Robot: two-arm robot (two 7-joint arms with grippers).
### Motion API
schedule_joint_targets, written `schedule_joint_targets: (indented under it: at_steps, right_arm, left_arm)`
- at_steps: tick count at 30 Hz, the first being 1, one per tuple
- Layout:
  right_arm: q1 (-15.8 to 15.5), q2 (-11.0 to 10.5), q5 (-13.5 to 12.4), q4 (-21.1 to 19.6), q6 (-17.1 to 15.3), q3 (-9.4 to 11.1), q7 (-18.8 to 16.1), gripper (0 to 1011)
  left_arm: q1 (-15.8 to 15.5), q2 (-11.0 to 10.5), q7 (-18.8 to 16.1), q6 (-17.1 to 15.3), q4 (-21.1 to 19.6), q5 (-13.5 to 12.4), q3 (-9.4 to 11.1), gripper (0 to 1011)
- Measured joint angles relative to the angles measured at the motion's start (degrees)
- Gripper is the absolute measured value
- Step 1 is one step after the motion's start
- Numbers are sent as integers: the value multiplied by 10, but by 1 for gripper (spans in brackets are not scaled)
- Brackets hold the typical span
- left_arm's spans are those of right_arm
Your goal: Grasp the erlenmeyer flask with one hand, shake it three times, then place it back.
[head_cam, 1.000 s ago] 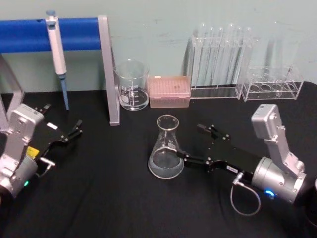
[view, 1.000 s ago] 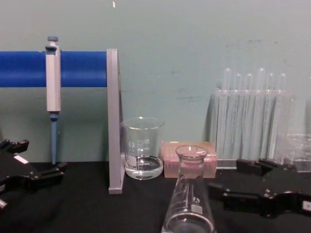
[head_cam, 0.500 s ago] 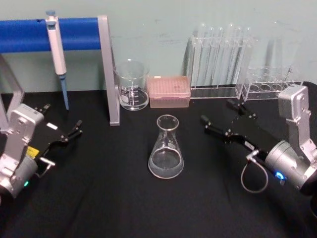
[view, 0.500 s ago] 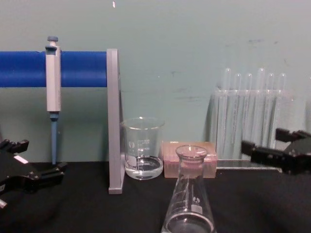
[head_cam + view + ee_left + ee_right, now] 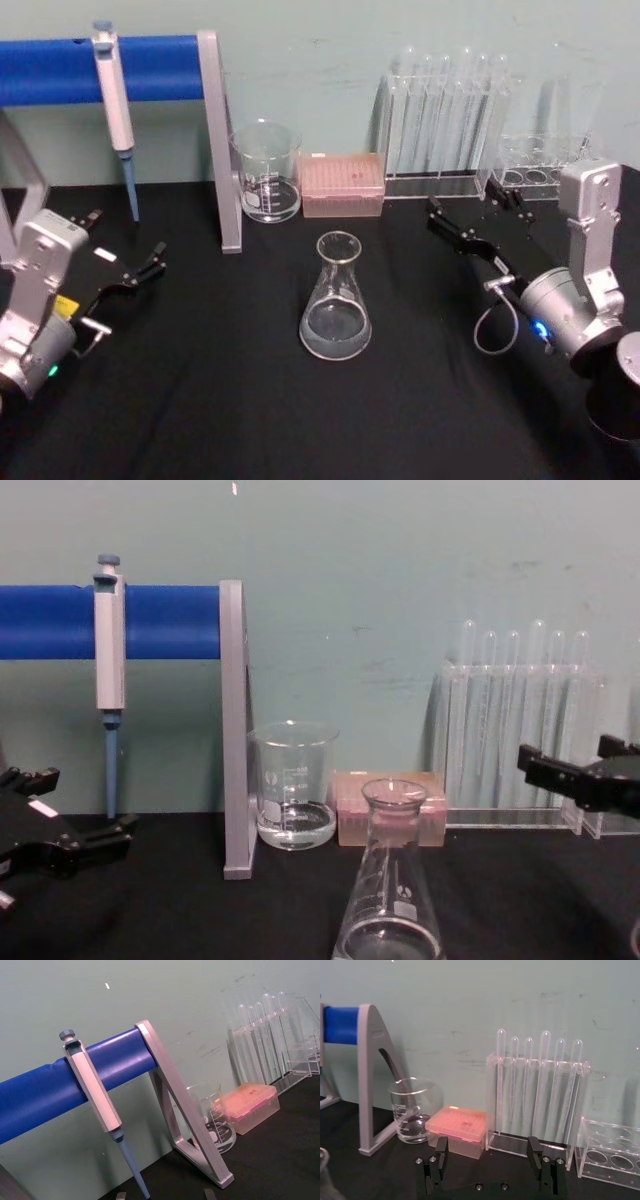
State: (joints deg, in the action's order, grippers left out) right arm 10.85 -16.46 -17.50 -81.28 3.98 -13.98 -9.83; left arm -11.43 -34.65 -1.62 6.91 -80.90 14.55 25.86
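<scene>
Since a second ago the right gripper (image 5: pixel 474 222) has drawn back from the erlenmeyer flask (image 5: pixel 335 300) toward the test-tube rack (image 5: pixel 445 120), jaws apart and empty. Upright at mid-table, the flask stands to that gripper's left, well apart. Across the table, the left gripper (image 5: pixel 128 262) sits parked, open, at a similar remove.

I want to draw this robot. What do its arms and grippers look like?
Both arms have silver-grey metal bodies ending in thin black grippers. The left gripper has a small white label near it and a yellow sticker on its arm. The right gripper has a looping grey cable and a small blue light behind it.
</scene>
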Motion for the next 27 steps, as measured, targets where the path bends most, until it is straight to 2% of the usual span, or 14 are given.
schedule_joint_targets:
  at_steps: [5,14,27]
  right_arm:
    - [12,15,16,39,12,-2,4,1000]
    - [21,30,36,81,10,-5,-1,1000]
    - [20,41,54,93,-1,3,-9,1000]
  left_arm:
    - [0,0,0,0,0,0,0,1001]
    - [0,0,0,0,0,0,0,1001]
    - [0,0,0,0,0,0,0,1001]
